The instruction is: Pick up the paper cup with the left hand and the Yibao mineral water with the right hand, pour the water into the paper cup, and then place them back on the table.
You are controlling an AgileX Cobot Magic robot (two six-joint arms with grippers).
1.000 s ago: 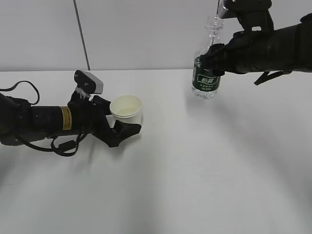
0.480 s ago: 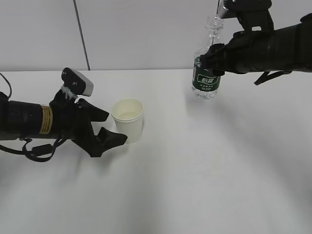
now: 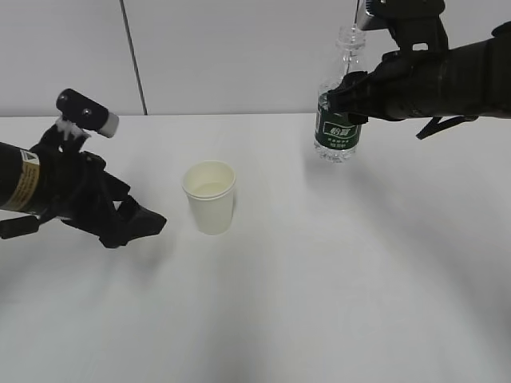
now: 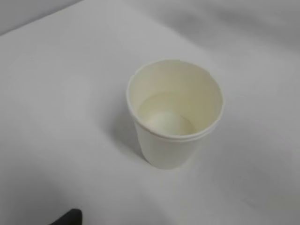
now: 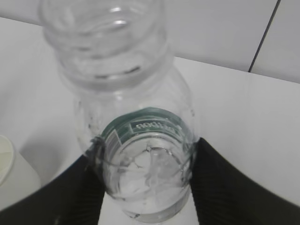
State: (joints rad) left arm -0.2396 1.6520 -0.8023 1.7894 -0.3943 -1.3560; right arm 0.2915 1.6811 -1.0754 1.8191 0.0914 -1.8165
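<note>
The cream-white paper cup [image 3: 209,198] stands upright on the white table [image 3: 319,287] with some water in it; the left wrist view shows the cup [image 4: 174,115] from above. My left gripper [image 3: 137,226] hovers low to the cup's left, apart from it, open and empty. Only one of its fingertips [image 4: 69,217] shows in the left wrist view. My right gripper [image 3: 345,94] is shut on the Yibao mineral water bottle [image 3: 337,132], holding it upright above the table at the back right. In the right wrist view the black fingers [image 5: 224,187] press both sides of the bottle [image 5: 140,136].
A pale wall with a dark vertical seam [image 3: 132,56] rises behind the table. The cup's edge [image 5: 11,173] shows at the lower left of the right wrist view.
My left gripper has drawn back to the left, away from the cup, which stays standing on the table. The right arm and the bottle have not moved.
</note>
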